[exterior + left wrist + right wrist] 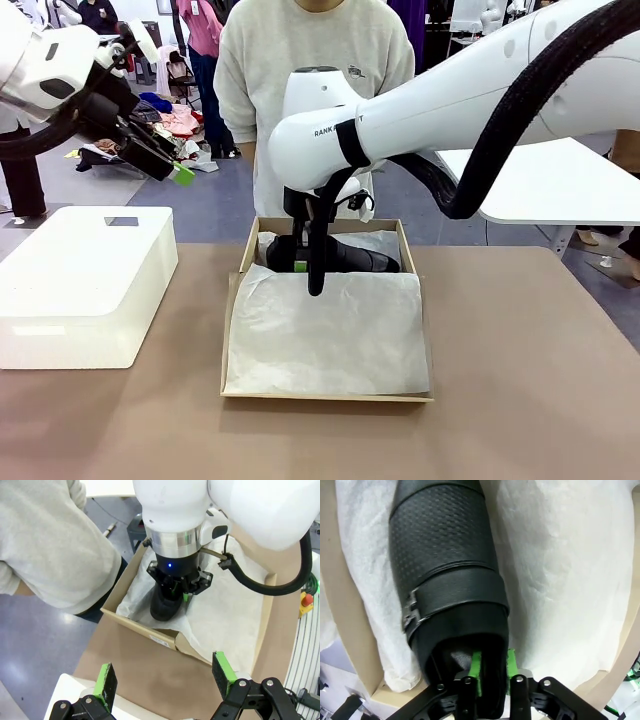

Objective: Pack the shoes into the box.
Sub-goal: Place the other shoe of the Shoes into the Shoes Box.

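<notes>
Your right tool (pixel 493 662) straddles the heel rim of the shoe (pixel 445 555), which lies in the box (pixel 248 248) on tissue (pixel 560 580); whether its pads (pixel 476 667) pinch it you can't tell. Pull away snagged and the shoe could drag out. Your left tool (pixel 162 661) hangs spread, empty.

One shoe (pixel 365 262) lies across the far end of the box (pixel 250 245), on tissue paper (pixel 330 335), the right gripper (pixel 298 265) at its left end. The box sits mid-table (pixel 520 380); a block (pixel 80 285) stands to its left, a person (pixel 310 60) behind it, across the table.
</notes>
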Tool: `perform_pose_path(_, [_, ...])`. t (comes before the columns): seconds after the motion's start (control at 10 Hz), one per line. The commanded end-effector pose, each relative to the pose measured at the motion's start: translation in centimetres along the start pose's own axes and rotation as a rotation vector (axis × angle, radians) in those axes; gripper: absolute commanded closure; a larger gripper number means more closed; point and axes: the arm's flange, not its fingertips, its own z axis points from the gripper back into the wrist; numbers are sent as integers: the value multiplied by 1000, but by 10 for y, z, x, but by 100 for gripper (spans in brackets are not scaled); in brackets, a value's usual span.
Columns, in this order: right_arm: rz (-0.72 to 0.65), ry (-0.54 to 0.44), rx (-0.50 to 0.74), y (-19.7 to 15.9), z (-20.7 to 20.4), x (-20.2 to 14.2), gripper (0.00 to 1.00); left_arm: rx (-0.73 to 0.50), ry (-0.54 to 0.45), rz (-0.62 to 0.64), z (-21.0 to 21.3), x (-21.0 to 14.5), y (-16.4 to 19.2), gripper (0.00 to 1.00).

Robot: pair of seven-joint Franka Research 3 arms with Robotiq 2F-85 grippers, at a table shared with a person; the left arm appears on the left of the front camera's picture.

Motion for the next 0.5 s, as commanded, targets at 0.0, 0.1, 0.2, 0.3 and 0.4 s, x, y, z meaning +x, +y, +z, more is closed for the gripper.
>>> perform_pose_path(0.0, [-14,-10,24,2,34,4,12,-15,-14,-9,0,-1,2,0])
perform_pose_path(0.1, [-11,-1,24,2,47,7,0,-15,-14,-9,0,-1,2,0])
perform_pose_path(0.2, [-10,1,30,2,57,8,0,-15,-14,-9,0,-1,2,0])
perform_pose_path(0.3, [-7,0,36,1,65,10,0,-15,-14,-9,0,-1,2,0])
perform_pose_path(0.4, [-2,-1,43,0,71,11,0,-15,-14,-9,0,-1,2,0])
